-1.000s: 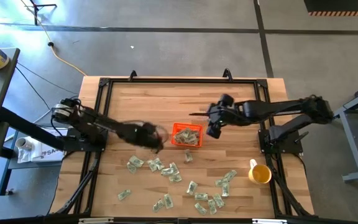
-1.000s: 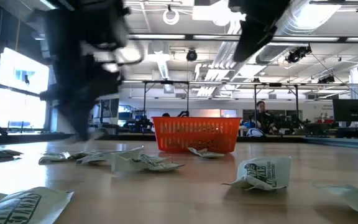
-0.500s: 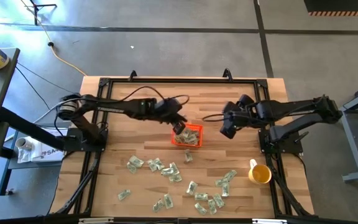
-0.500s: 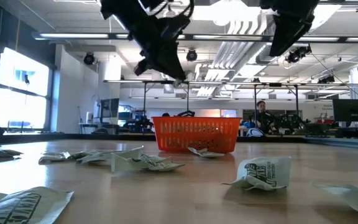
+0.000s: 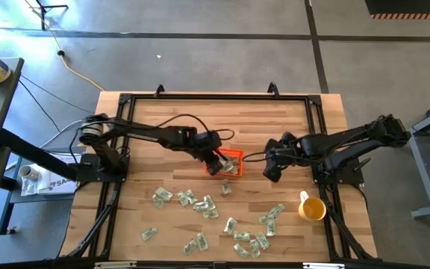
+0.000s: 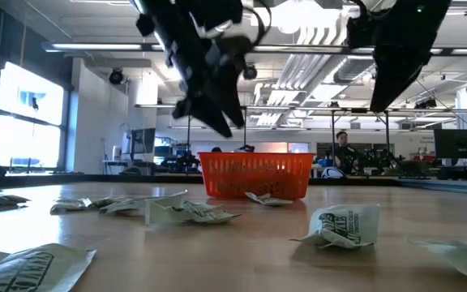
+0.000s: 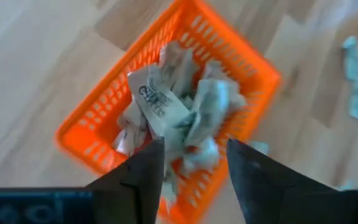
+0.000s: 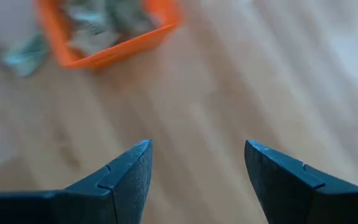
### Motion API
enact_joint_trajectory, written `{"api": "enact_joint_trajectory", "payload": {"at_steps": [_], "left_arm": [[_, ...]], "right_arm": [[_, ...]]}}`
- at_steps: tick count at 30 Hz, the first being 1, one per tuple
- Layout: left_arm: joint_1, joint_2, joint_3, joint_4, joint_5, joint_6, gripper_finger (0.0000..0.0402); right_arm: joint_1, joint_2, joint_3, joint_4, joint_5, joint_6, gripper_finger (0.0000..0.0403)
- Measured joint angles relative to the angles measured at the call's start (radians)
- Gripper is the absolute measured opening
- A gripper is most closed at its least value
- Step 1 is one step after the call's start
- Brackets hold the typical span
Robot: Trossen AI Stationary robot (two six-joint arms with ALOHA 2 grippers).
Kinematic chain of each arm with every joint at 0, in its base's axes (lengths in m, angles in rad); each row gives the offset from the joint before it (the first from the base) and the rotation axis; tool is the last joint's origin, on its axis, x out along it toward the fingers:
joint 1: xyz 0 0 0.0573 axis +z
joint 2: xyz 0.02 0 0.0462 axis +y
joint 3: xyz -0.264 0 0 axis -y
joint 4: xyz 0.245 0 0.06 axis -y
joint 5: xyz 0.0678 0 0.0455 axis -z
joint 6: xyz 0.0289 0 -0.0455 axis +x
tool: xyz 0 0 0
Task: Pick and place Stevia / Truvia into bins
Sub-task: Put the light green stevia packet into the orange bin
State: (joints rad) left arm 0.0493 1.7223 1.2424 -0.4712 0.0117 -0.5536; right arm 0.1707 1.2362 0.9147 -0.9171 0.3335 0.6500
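Observation:
The orange bin stands mid-table with a heap of pale green and white Stevia sachets inside. Many more sachets lie flat on the wood nearer the front edge. My left gripper hangs open above the bin's left part, pointing steeply down; a sachet lies on the heap just past its fingertips. My right gripper hovers open over bare wood to the right of the bin, with nothing between its fingers.
A yellow cup stands near the right front of the table. One stray sachet lies just in front of the bin. A black frame runs along the table's edges. Bare wood lies behind the bin.
My left gripper has risen from the sachets left of the bin and swung right to above the bin; its fingers, which met in a point half a second ago, now stand apart. My right gripper has sunk and come toward the table's near edge, staying open.

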Motion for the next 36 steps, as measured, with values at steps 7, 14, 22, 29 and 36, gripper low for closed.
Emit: {"api": "enact_joint_trajectory", "payload": {"at_steps": [7, 14, 22, 29, 36], "left_arm": [[-0.032, -0.164, 0.063, -0.272, -0.158, 0.049, 0.022], [-0.05, -0.272, 0.056, -0.463, -0.247, -0.004, 0.0203], [-0.072, -0.282, 0.055, -0.506, -0.289, -0.038, 0.0193], [-0.083, -0.282, 0.055, -0.51, -0.3, -0.057, 0.0193], [-0.083, -0.282, 0.055, -0.51, -0.318, -0.057, 0.0189]], "right_arm": [[0.059, 0.0, -0.105, 0.101, -0.26, -0.141, 0.0245], [0.197, 0.008, -0.198, 0.237, -0.488, -0.337, 0.0245], [0.351, 0.107, -0.231, 0.438, -0.435, -0.341, 0.0245], [0.416, 0.226, -0.232, 0.438, -0.437, -0.319, 0.0245], [0.421, 0.283, -0.228, 0.44, -0.428, -0.196, 0.0206]]}}
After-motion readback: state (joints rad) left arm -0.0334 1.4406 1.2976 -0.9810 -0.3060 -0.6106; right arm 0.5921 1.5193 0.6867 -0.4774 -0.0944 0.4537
